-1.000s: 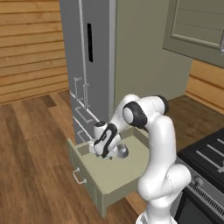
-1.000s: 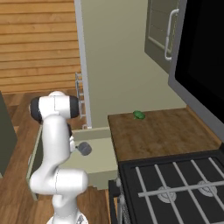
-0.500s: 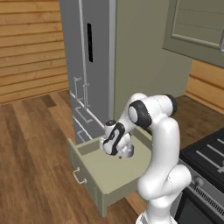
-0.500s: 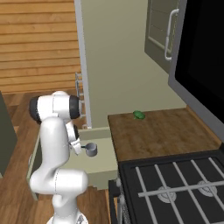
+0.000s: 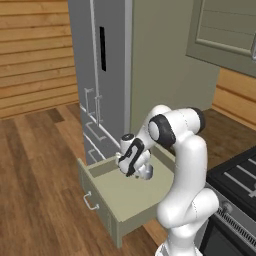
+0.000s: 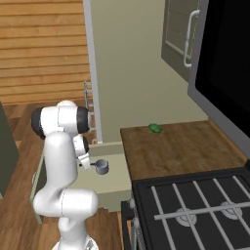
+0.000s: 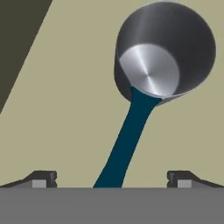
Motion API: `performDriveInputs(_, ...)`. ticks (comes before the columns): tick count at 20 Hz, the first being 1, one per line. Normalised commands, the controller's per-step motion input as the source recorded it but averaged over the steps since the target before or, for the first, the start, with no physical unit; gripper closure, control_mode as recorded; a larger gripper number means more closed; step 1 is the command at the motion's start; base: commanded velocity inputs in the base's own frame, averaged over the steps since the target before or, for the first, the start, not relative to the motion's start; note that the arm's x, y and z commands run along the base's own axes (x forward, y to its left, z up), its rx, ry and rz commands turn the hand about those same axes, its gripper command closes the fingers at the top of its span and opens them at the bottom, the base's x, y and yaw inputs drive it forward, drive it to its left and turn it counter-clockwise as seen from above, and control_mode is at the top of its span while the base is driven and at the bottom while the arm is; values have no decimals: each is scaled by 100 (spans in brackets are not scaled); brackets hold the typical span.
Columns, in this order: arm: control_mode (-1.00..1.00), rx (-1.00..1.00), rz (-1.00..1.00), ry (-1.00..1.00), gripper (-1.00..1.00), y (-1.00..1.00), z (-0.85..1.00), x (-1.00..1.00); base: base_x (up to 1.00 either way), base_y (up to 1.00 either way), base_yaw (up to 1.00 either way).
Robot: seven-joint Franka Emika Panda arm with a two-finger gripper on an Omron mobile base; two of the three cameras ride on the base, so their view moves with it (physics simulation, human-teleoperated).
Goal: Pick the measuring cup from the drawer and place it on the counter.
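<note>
The measuring cup point(image 7: 162, 54) lies on the floor of the open drawer point(image 5: 111, 192), a shiny silver bowl with its teal-blue handle point(image 7: 129, 135) running back toward my hand. My gripper point(image 7: 112, 180) hovers low over it, open, one fingertip on each side of the handle's end, well apart from it. In the left base view the gripper point(image 5: 136, 168) points down into the drawer, right next to the cup point(image 5: 146, 173). From the right base view the cup point(image 6: 102, 167) sits just right of the gripper point(image 6: 91, 164). The dark wood counter point(image 6: 185, 149) lies to the right of the drawer point(image 6: 113, 184).
A small green piece point(image 6: 155, 128) sits at the back of the counter. The black stove top point(image 6: 195, 205) adjoins the counter's near edge. The grey fridge point(image 5: 102, 75) with its drawers stands behind the open drawer. Wood floor spreads to the left.
My hand has swung across the drawer toward the cup and settled over its handle. The jaws stayed open.
</note>
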Motion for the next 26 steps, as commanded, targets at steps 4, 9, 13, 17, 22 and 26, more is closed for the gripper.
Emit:
performDriveInputs(4,-100,0,-20,0,-100,-19,-25,0,0,0,0)
performDriveInputs(9,-100,0,-5,0,100,-5,-11,0,0,0,0)
performDriveInputs(13,-100,0,0,0,100,0,0,0,0,0,0)
performDriveInputs(17,-100,0,0,0,100,0,0,0,0,0,0)
performDriveInputs(22,-100,0,0,0,100,0,6,0,0,0,0)
performDriveInputs(26,-100,0,0,0,100,0,62,-13,0,0,0)
